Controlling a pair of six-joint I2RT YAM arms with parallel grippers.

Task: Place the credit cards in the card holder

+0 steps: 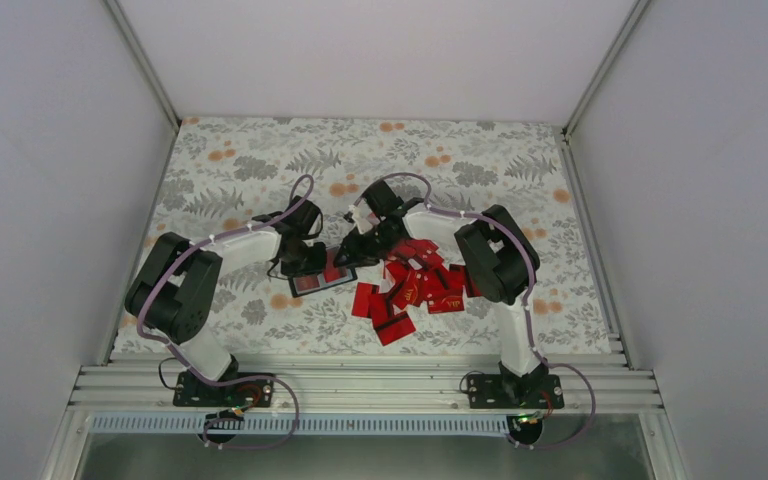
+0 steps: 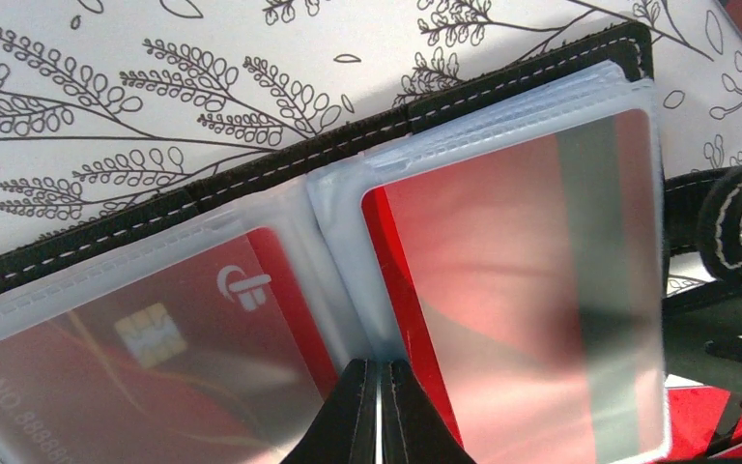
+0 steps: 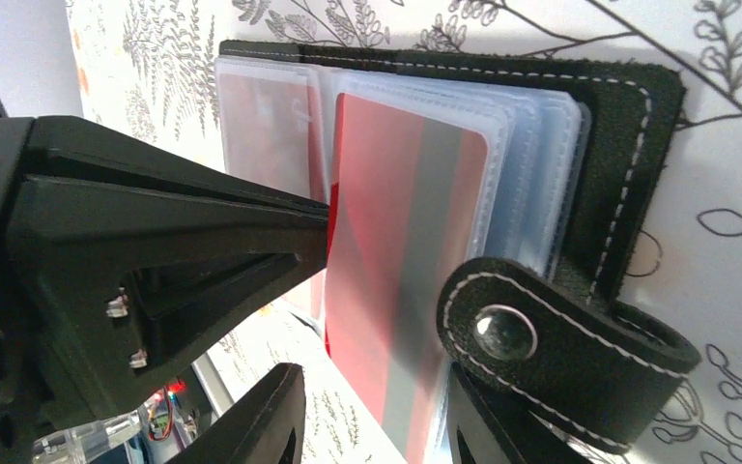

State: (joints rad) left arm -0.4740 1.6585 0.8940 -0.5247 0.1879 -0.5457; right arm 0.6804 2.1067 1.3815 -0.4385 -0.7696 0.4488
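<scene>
Ok, left claw is fully closed, tips pressed together with nothing visible between them. It is planted at the fold of the holder, between its two clear pockets. The holder lies open and flat on the floral table, near the middle. The left pocket has a chip card inside. The right pocket has a striped card, red with a grey band; can't tell how far in it sits. In the right wrist view the left claw's tip meets that card's edge at the fold. The right claw is partly open, one finger on each side of the striped card's near end; can't tell if it actually pinches the card. The tab, with its metal snap, lies curled over just beside the right claw's finger. Loose cards are heaped just right of the holder, overlapping, partly under the right arm.
</scene>
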